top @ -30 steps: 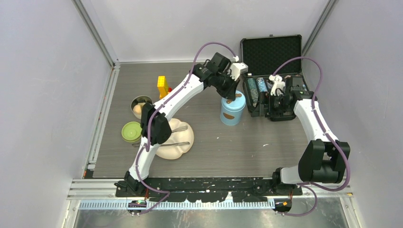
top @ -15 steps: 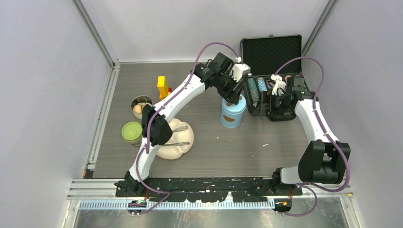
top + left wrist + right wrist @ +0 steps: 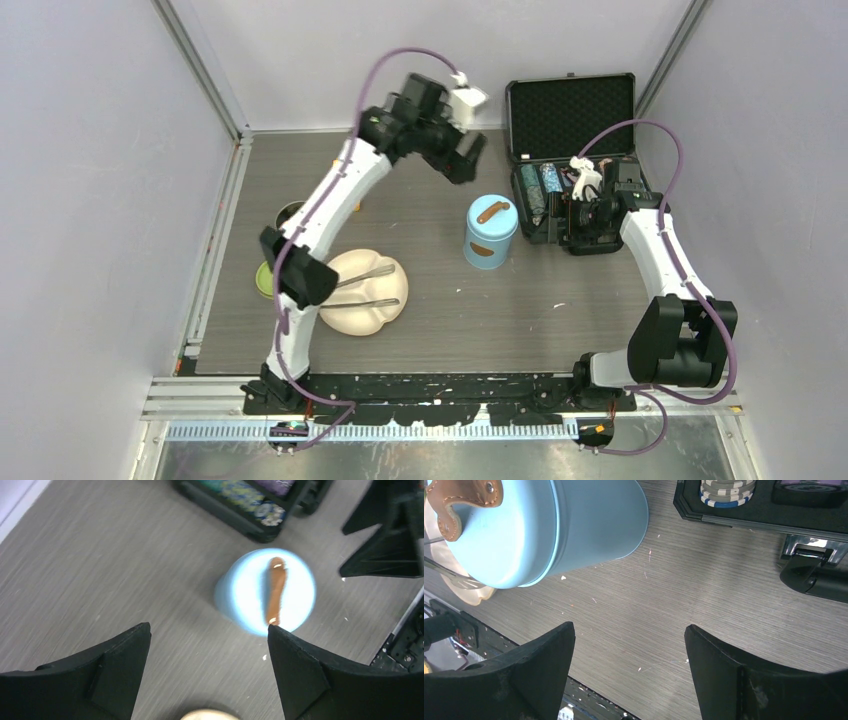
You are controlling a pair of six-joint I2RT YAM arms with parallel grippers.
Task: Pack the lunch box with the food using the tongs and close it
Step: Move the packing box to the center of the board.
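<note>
Your lunch box (image 3: pixel 490 232) stands upright on the counter (image 3: pixel 440 320), between the two arms. Its long axis is vertical. The blue lid is seated on top, so I judge the canister closed. The brown handle (image 3: pixel 275 595) lies flat across the lid. In the top view it slants from near-left to far-right, and the brown emblem on the wall faces the arm bases.

Your left tool (image 3: pixel 208 630) hangs high, behind and to the left of the lunch box. It is spread wide with nothing between the fingers, so it is released. At that height it stays clear of the handle and keeps the lid in its camera's view.

Your right tool (image 3: pixel 629 630) sits low on the lunch box's right, toward the black case (image 3: pixel 570 115). It is also spread wide and holds nothing. I'd say it is waiting there, close enough to steady the canister wall if needed.

The tongs (image 3: pixel 372 302) lie on the cream plate (image 3: pixel 345 318), to the left of the lunch box. Their two arms run roughly left to right, with the free tips towards the lunch box. The left arm hides the joined end.

No food shows on the plate. I cannot tell whether it is all packed.
</note>
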